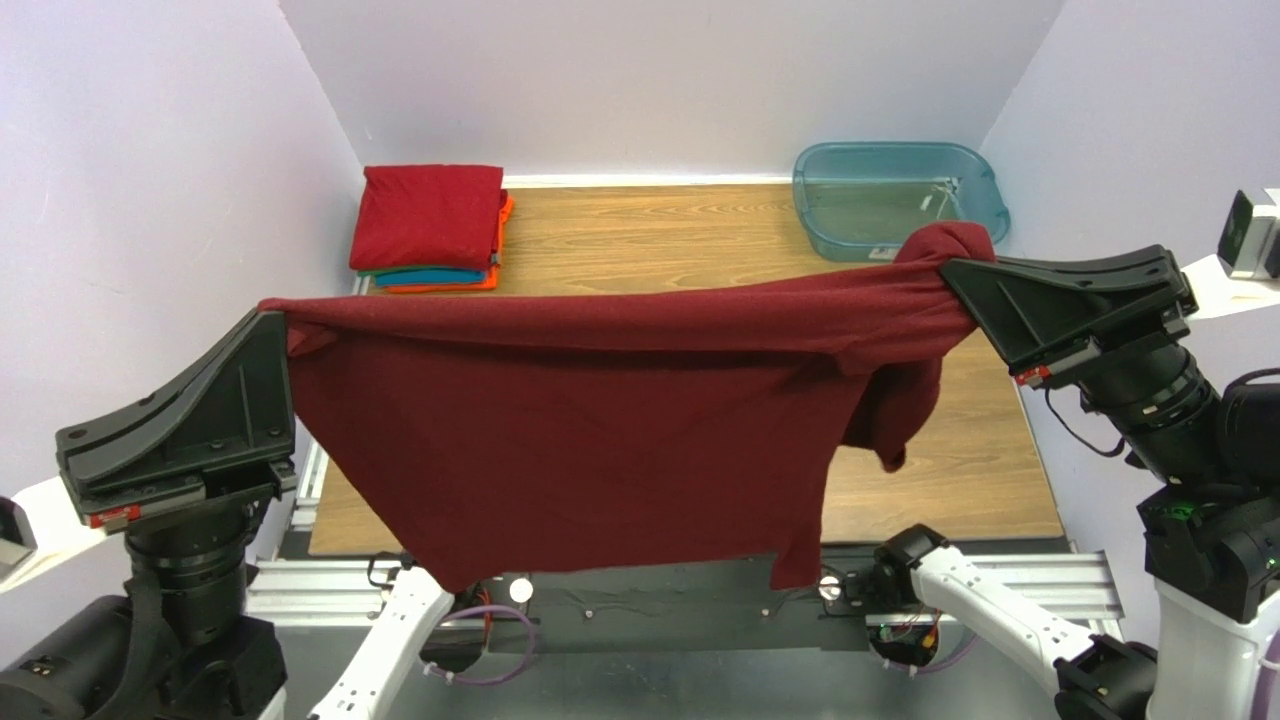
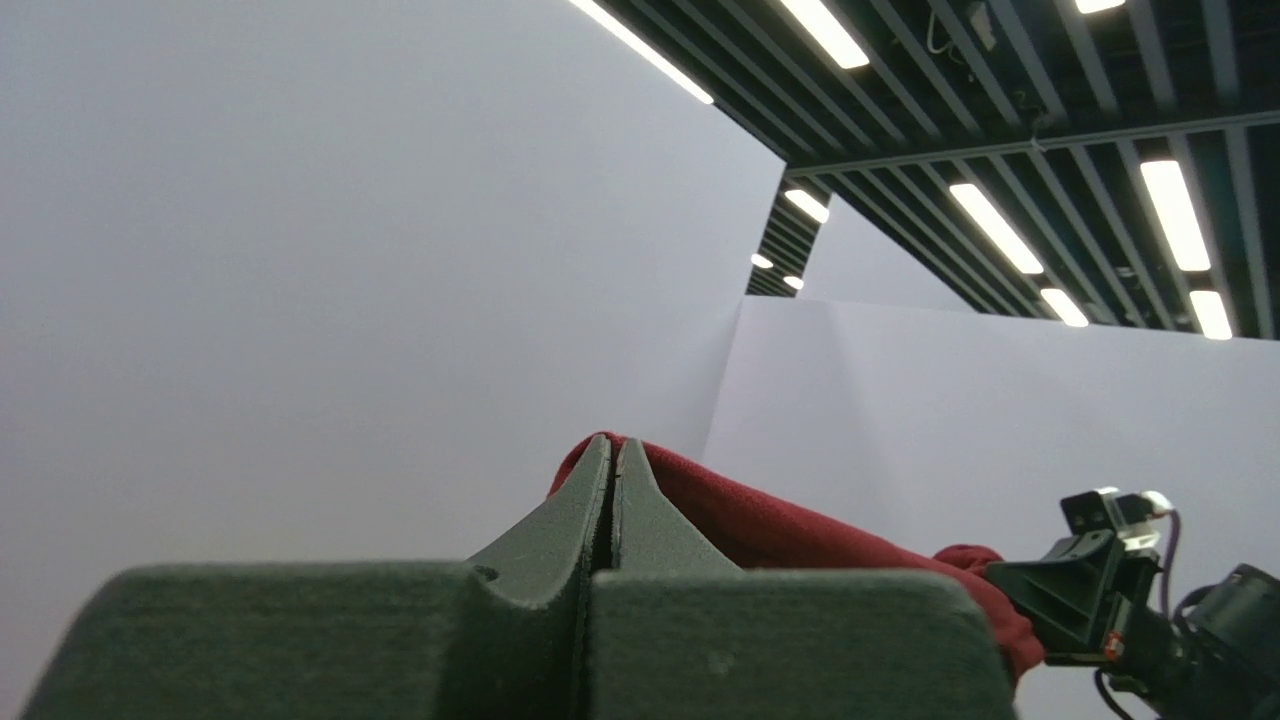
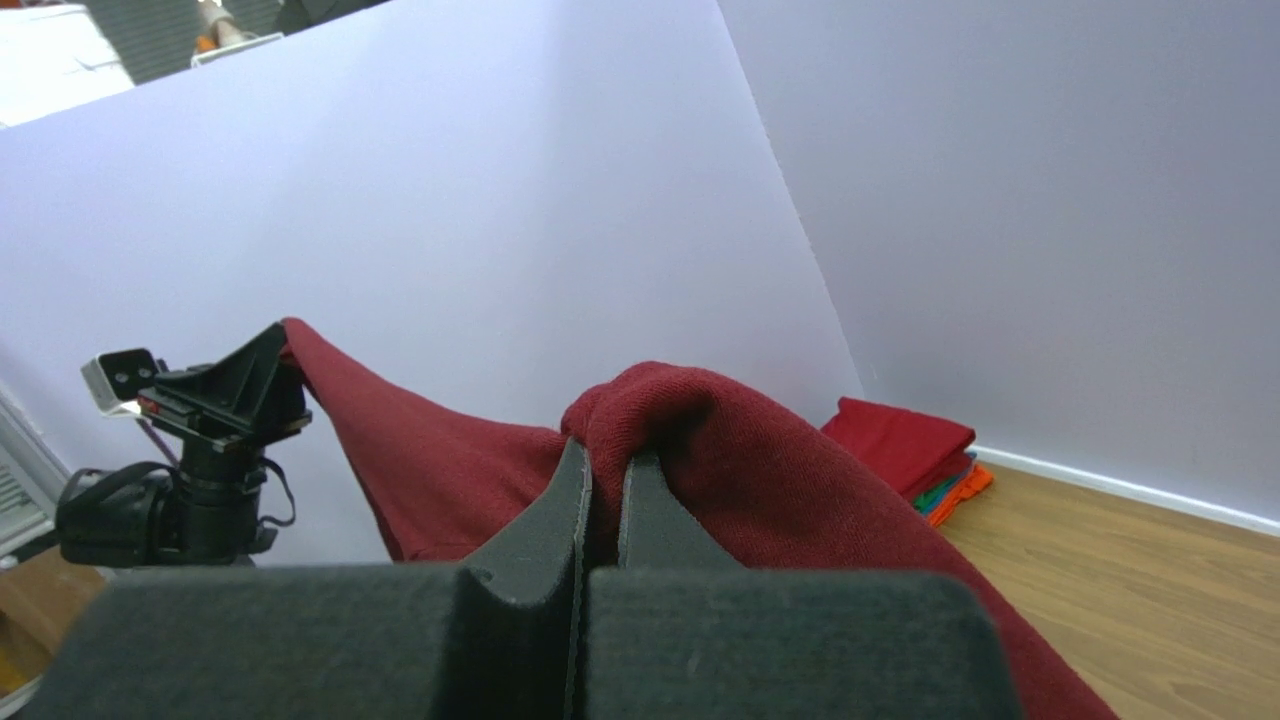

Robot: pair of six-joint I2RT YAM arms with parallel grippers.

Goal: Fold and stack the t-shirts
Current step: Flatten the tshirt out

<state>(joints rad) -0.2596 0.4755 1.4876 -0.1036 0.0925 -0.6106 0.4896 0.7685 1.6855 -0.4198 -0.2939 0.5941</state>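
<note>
A dark maroon t-shirt (image 1: 601, 405) hangs stretched in the air between my two grippers, well above the table. My left gripper (image 1: 280, 318) is shut on its left end; the cloth shows past the fingertips in the left wrist view (image 2: 781, 533). My right gripper (image 1: 950, 273) is shut on a bunched right end, seen over the fingers in the right wrist view (image 3: 676, 413). A sleeve hangs down at the right (image 1: 902, 413). A stack of folded t-shirts (image 1: 430, 222), red on top with teal and orange under it, lies at the table's far left corner, also in the right wrist view (image 3: 909, 450).
A translucent teal plastic tub (image 1: 897, 195) stands at the far right corner of the wooden table (image 1: 661, 240). White walls close the table on the left, back and right. The arm bases and cables sit along the near edge.
</note>
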